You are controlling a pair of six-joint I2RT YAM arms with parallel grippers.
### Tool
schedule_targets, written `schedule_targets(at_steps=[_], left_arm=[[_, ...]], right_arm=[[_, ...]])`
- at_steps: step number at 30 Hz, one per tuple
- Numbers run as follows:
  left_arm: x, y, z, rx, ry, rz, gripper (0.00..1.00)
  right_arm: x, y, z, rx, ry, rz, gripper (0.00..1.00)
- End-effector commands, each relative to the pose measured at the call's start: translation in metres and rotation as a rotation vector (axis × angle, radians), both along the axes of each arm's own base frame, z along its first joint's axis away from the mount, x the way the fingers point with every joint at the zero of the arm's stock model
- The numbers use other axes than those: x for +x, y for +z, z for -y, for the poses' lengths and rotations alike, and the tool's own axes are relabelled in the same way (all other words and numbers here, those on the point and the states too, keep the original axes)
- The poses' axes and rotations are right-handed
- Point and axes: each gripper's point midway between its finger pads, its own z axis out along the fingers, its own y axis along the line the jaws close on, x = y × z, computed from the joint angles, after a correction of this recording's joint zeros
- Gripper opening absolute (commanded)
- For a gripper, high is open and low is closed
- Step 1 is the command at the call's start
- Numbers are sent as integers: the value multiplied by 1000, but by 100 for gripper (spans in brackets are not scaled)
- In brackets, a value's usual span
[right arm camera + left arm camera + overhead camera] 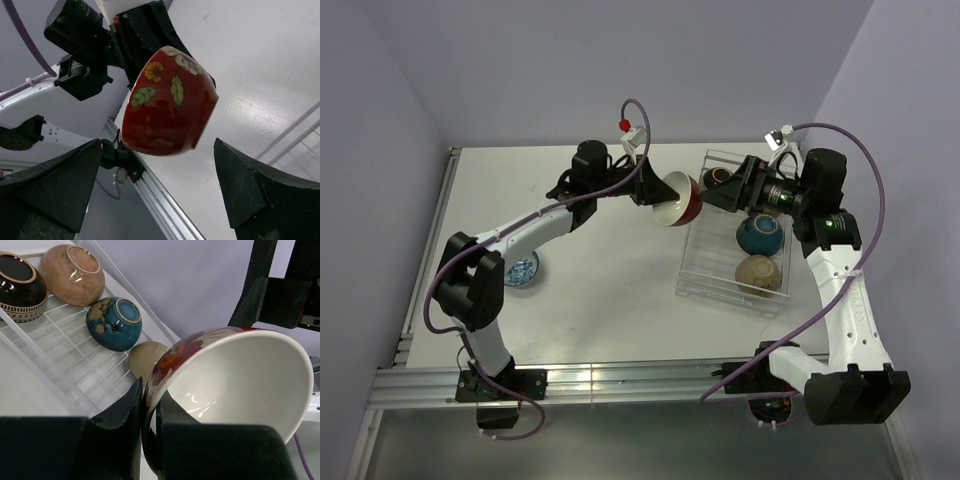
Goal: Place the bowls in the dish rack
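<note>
**Operator:** Top view: where does the step stand?

**Legend:** Your left gripper (648, 190) is clamped on the rim of the glazed red floral bowl with a cream-white inside (678, 200). It holds the bowl in the air just beside the left wall of the clear, thin-ribbed dish rack (705, 285). Your right gripper (725, 190) hangs over the rack's far end, jaws spread wide and empty, facing the bowl. This looks like a handover, so enclose the bowl with the right jaws before the left lets go. A blue-patterned white bowl (521, 270) sits on the table, well left of the rack.

**Operator:** Left wrist view?

**Legend:** The fingers (131, 410) pinch the rim only, one inside and one outside. That hold looks thin, so move slowly. In the rack lie a black bowl (20, 285), a large tan bowl (70, 275), a dark blue bowl (114, 322) and a smaller tan bowl (145, 360). Aim for the bare ribs beside them.

**Operator:** Right wrist view?

**Legend:** The red floral bowl shows between your open right fingers (65, 180), touching neither. Centre it before closing.
</note>
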Motion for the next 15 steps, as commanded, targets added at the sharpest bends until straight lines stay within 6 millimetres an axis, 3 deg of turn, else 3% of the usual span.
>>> schedule_targets(at_steps=[1, 6, 15], left_arm=[[-11, 66, 11, -162, -48, 100, 0], [-19, 69, 22, -177, -77, 102, 0], [-25, 64, 28, -165, -88, 105, 0]], right_arm=[[-1, 6, -2, 43, 8, 1, 100], [2, -8, -3, 71, 4, -59, 100], [-6, -9, -11, 116, 51, -92, 100]])
